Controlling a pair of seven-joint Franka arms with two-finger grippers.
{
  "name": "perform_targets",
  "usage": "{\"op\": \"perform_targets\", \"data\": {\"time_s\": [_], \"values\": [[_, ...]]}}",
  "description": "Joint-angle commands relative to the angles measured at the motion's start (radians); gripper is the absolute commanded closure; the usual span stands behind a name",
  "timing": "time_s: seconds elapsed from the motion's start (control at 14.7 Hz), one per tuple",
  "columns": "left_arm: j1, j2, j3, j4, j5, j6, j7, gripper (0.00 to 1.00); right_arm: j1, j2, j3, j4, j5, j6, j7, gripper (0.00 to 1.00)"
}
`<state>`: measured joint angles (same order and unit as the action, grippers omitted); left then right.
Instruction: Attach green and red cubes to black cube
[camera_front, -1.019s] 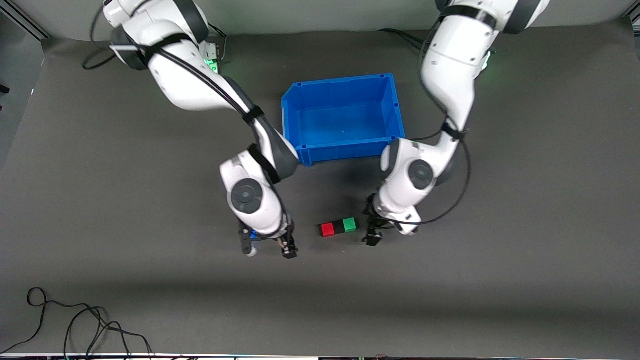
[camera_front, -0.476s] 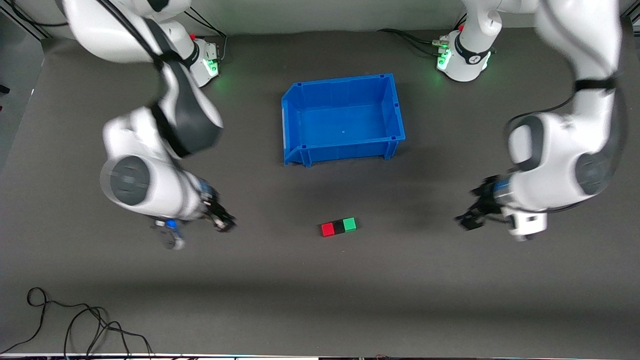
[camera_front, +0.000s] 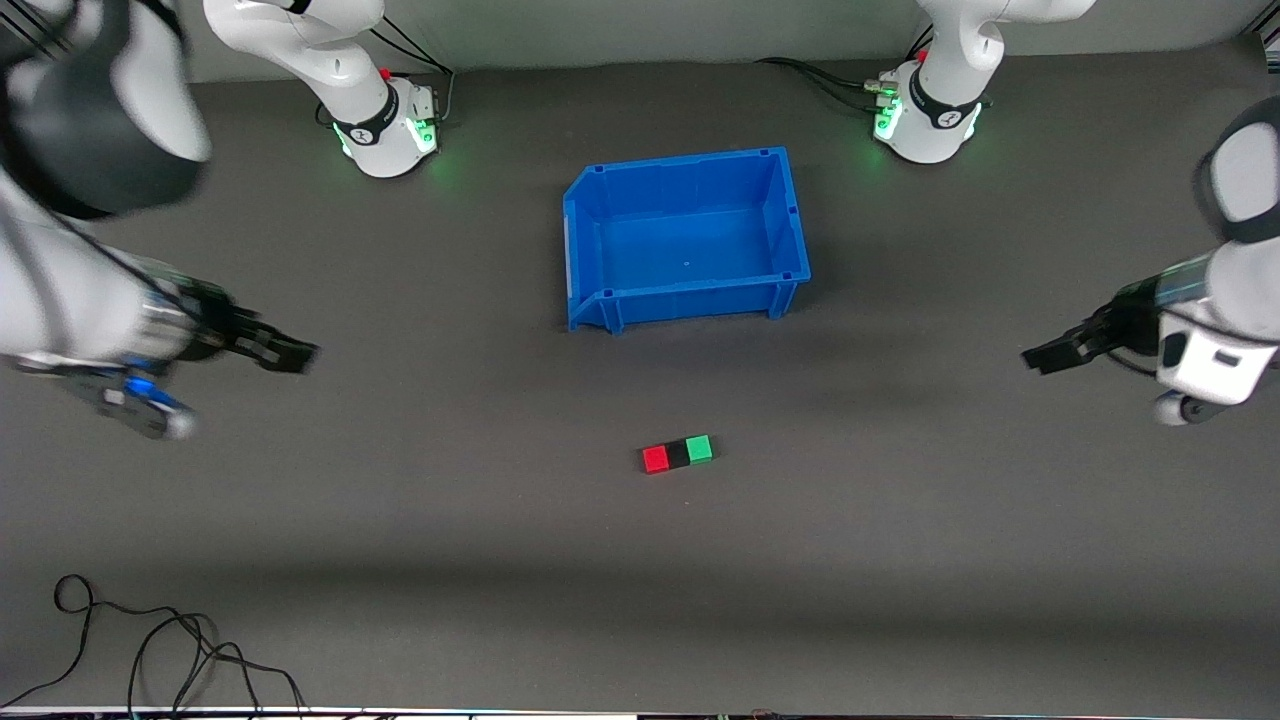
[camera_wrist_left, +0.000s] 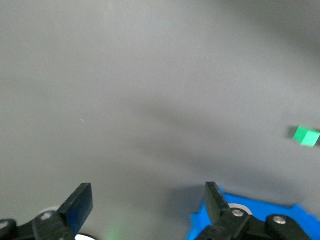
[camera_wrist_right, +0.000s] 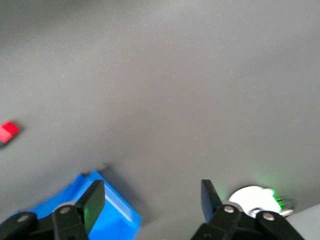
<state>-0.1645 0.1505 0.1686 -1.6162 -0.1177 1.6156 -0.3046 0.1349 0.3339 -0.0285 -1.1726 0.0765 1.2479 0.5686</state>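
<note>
Front view: red cube (camera_front: 655, 459), black cube (camera_front: 678, 455) and green cube (camera_front: 699, 448) sit in one touching row, black in the middle, on the table (camera_front: 900, 560), nearer the camera than the blue bin (camera_front: 590, 240). Task looks done, in my judgement. My right gripper (camera_front: 290, 352) hangs over bare table toward the right arm's end; my left gripper (camera_front: 1045, 357) over bare table toward the left arm's end. Both well apart from the row, nothing held.

Left wrist view: fingers (camera_wrist_left: 80, 202) spread wide, empty. Green cube (camera_wrist_left: 306, 136) seen far off.

Right wrist view: fingers (camera_wrist_right: 94, 200) spread wide, empty. Red cube (camera_wrist_right: 8, 132) at pic edge, far off.

Risk: low. If the cubes only touch w/o locking, any table knock could split the row. Can't confirm the join from here.
</note>
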Motion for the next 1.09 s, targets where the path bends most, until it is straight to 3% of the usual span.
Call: {"op": "perform_targets", "data": {"time_s": [0.0,0.27,0.61,0.88,1.02], "values": [[0.0,-0.055,-0.009,0.03,0.055,-0.034,0.223,0.0,-0.044,-0.099,-0.057,-0.093,-0.001,0.002,-0.247,0.14],[-0.01,-0.132,-0.014,0.021,0.084,-0.002,0.265,0.0,-0.041,-0.144,-0.169,-0.096,-0.009,0.01,-0.444,0.12],[-0.026,-0.224,-0.029,-0.042,0.105,0.027,0.268,0.0,-0.032,-0.231,-0.172,-0.263,-0.061,0.16,-0.469,0.1],[0.084,-0.221,-0.167,-0.036,0.115,0.023,0.278,0.0,-0.032,-0.306,-0.172,-0.387,-0.061,0.271,-0.469,0.07],[0.089,-0.22,-0.164,-0.034,0.113,0.023,0.3,0.0,-0.031,-0.315,-0.171,-0.403,-0.064,0.285,-0.469,0.02]]}}
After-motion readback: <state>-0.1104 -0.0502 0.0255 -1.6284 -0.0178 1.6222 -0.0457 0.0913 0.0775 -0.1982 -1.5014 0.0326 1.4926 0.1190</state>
